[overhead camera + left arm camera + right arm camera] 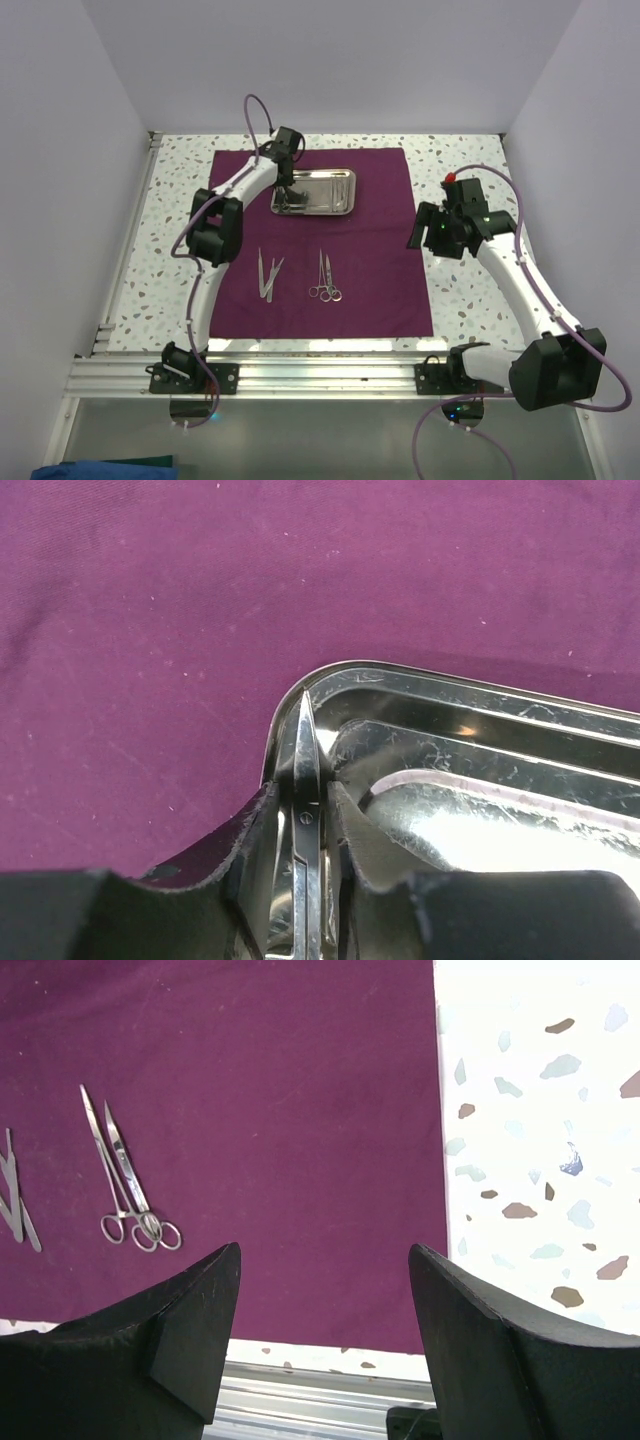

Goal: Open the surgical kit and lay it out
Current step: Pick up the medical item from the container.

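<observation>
top view: the dark maroon cloth wrap [370, 270] lies flat, with the small shiny rectangular steel tray [352, 190] near its 12 o'clock edge and the thin silver tweezers [268, 275] and ring-handled instruments [325, 280] at 6 o'clock of the tray. the left gripper [284, 190] hides the tray's 9 o'clock end. left wrist: its black fingers [240, 850] closely flank a pointed silver instrument [306, 770] in the tray corner; whether it is pinched, i cannot tell. right wrist: the right gripper [325, 1260] is spread apart and empty over the cloth's 3 o'clock edge, and the tweezers are cut off at 9 o'clock.

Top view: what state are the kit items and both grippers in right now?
Cloth wrap: unfolded flat.
Steel tray: upright on cloth.
Pointed instrument: in tray corner.
Tweezers: laid out on cloth.
Ring-handled instruments: two, side by side on cloth.
Left gripper: straddling pointed instrument; grip unclear.
Right gripper: open, empty.
</observation>
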Tool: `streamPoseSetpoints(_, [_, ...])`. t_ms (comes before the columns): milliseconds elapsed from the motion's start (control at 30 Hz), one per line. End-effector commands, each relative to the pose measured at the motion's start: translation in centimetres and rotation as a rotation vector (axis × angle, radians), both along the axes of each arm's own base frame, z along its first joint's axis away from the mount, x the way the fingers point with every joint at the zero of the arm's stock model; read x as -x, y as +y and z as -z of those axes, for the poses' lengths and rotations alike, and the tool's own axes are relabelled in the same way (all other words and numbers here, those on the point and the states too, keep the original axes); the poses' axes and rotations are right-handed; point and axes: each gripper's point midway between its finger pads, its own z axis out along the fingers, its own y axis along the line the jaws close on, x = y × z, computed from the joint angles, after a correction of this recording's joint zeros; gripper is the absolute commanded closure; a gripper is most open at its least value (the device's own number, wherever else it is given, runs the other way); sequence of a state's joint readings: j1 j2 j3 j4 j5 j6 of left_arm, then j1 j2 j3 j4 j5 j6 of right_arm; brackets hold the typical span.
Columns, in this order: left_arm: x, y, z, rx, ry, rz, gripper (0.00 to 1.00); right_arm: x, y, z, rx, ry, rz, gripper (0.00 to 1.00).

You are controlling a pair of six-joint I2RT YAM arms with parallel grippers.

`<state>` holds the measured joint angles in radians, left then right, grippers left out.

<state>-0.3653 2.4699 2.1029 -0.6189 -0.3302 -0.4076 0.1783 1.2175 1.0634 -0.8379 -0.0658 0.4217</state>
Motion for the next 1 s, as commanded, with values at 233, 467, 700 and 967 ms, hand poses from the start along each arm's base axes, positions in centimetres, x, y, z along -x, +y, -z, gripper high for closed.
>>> streamPoseSetpoints(233, [9.5,-1.5,9.6,-0.052,0.4,0.074,0.75,-0.4,-0.2,-0.2,0.008,-0.055,-0.024,0.28])
streamPoseSetpoints(467, [10.5,-1.8,10.3,-0.046,0.435,0.065,0.79,-0.5,-0.5,0.2,0.017,-0.055,-0.033,0.28])
streamPoseSetpoints(700, [10.9,-2.7,11.4,0.007,0.453,0.1,1.0,-0.6,-0.8,0.4,0.027,-0.054,-0.041,0.28])
streamPoseSetpoints(967, [4.9,-5.1,4.0,0.096,0.248,0.161,1.0,-0.9,-0.4,0.0,0.007,-0.067,-0.046,0.28])
